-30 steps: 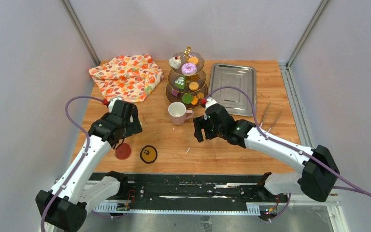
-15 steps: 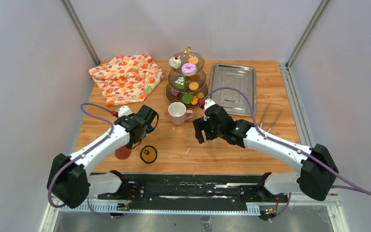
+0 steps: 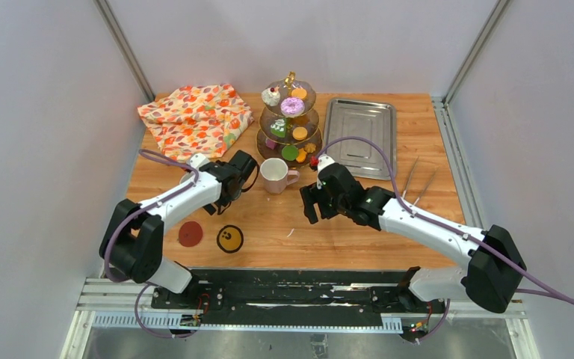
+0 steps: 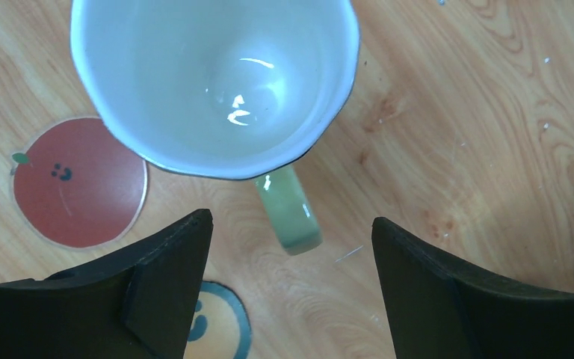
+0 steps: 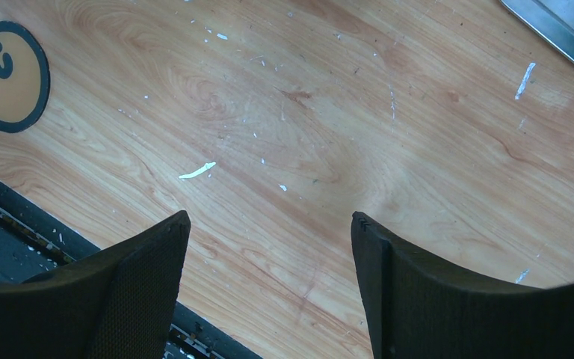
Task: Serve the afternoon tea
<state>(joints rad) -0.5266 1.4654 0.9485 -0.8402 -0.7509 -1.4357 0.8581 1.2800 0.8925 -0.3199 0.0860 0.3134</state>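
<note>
Beside the yellow-green mug (image 4: 217, 82), red coaster (image 4: 78, 183) and orange coaster (image 4: 220, 327)

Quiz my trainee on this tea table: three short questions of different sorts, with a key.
1. True or false: the right pincer is open and holds nothing.
2. In the left wrist view, the open left pincer faces: A) a teapot B) a green-handled mug C) a spoon.
3. How many tiers has the pastry stand?
Key: 1 true; 2 B; 3 three.
</note>
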